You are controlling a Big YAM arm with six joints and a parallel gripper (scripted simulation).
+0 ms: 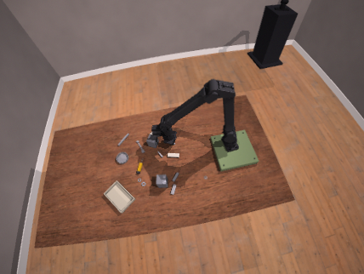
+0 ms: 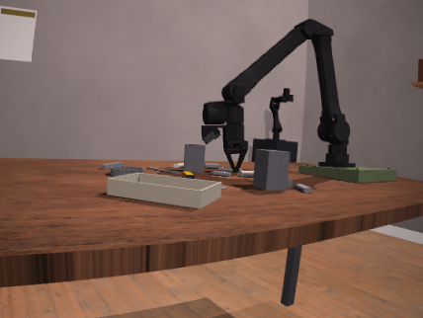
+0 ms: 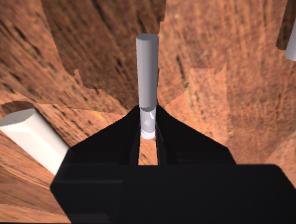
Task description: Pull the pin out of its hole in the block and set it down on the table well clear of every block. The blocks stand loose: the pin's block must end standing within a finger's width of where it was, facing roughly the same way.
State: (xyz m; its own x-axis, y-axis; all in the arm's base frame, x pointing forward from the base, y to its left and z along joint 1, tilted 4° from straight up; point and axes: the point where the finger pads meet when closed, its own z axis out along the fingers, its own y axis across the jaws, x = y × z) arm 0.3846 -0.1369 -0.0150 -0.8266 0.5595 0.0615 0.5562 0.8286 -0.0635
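My gripper (image 3: 147, 111) is shut on one end of a grey cylindrical pin (image 3: 148, 70), which sticks out past the fingertips over the wooden table top. In the exterior view the gripper (image 2: 236, 165) points down, with its tips close above the table. A grey block (image 1: 152, 139) stands right beside the gripper (image 1: 166, 138), to its left. A second grey block (image 1: 161, 180) stands nearer the table front; it also shows in the exterior view (image 2: 271, 169). I cannot tell whether the pin touches the table.
A white bar (image 1: 173, 155) lies close to the gripper and shows at the left of the wrist view (image 3: 32, 137). A beige tray (image 1: 119, 196), a round disc (image 1: 122, 158), a yellow-handled tool (image 1: 139, 168) and several small grey parts lie around. The arm's green base (image 1: 234, 150) is at the right.
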